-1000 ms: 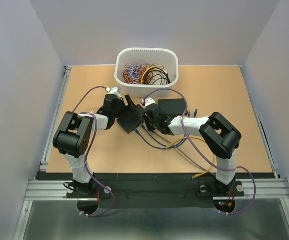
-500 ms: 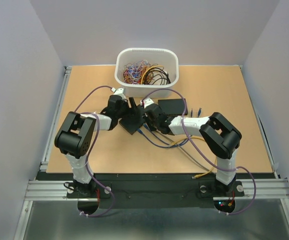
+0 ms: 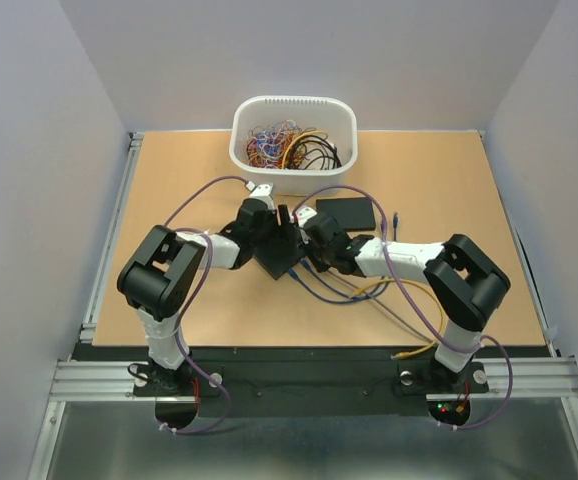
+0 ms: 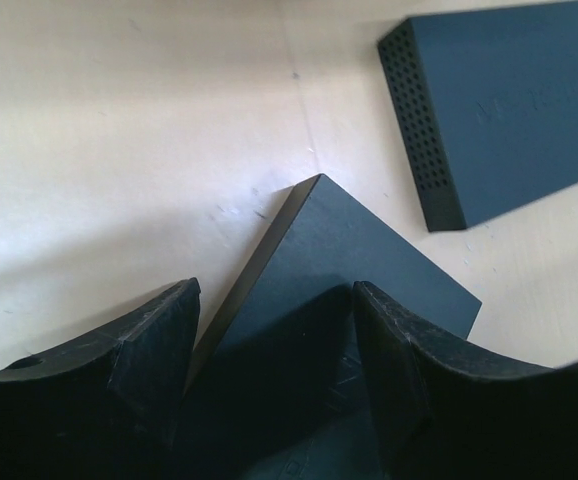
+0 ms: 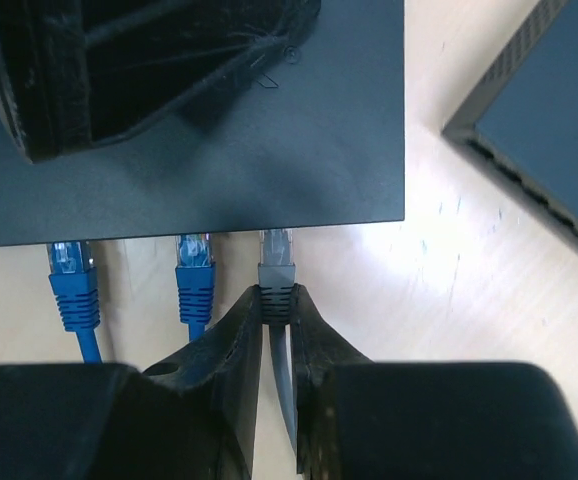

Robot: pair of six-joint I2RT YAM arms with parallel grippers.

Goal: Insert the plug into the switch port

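The switch [image 5: 219, 150] is pinched by the left gripper [image 4: 274, 350], and a grey plug [image 5: 276, 262] at its edge is squeezed by the right gripper [image 5: 277, 300]

Matte black switch box [image 5: 219, 150] above the right gripper [image 5: 277, 300], two blue connectors [image 5: 74, 285] at its left, grey connector [image 5: 276, 270] with clear tip between black fingers [image 5: 231, 340], second black box [image 4: 509, 110] with dotted vent pattern, pale tan table [image 3: 169, 180], white basket [image 3: 244, 150].
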